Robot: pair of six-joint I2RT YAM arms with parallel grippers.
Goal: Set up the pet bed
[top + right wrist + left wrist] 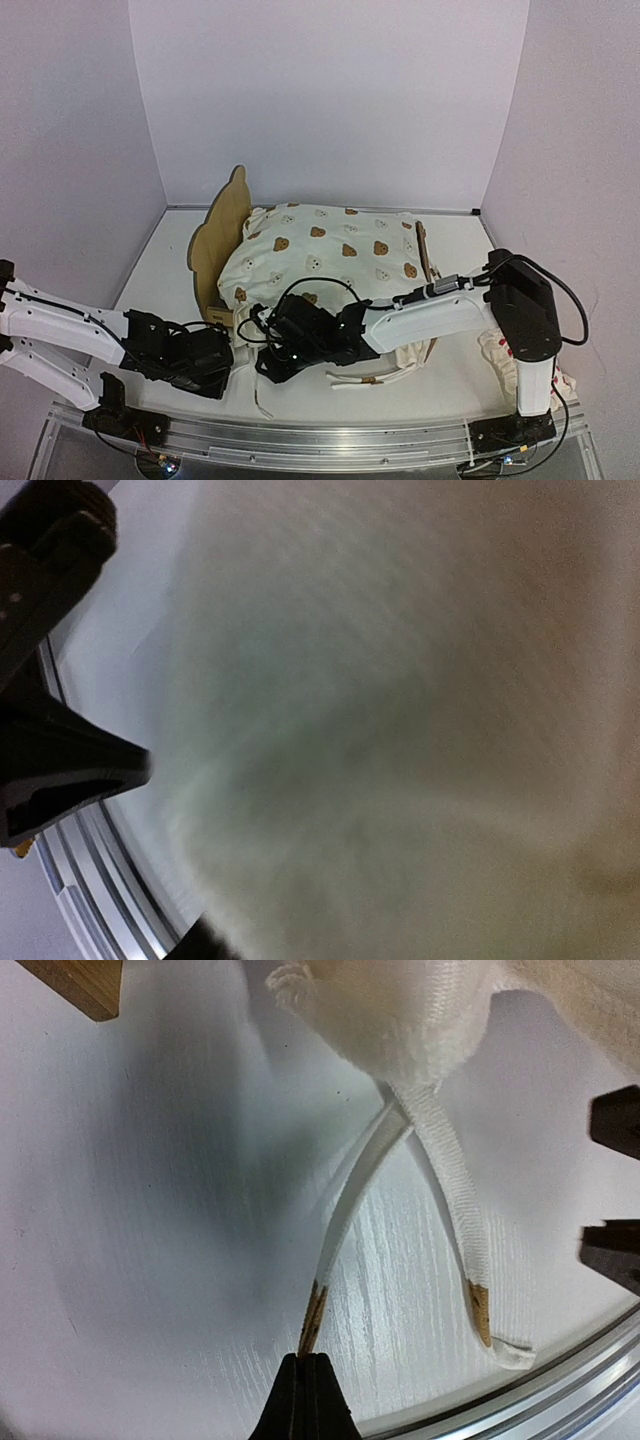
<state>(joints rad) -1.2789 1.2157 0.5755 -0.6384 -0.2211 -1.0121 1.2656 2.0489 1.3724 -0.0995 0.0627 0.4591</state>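
White table (155, 285): bear-eared plywood pet bed (218, 240) under cushion (330, 250); left fingers (293, 1405) pinch tie (345, 1210), right fingers (70, 770) unclear.

Small light plywood pet bed frame (208, 275) was set mid-way on the white table (150, 285), bear-ear-shaped headboard (232, 205) stood upright at left, low end rail (423, 250) seen at right, base hidden.
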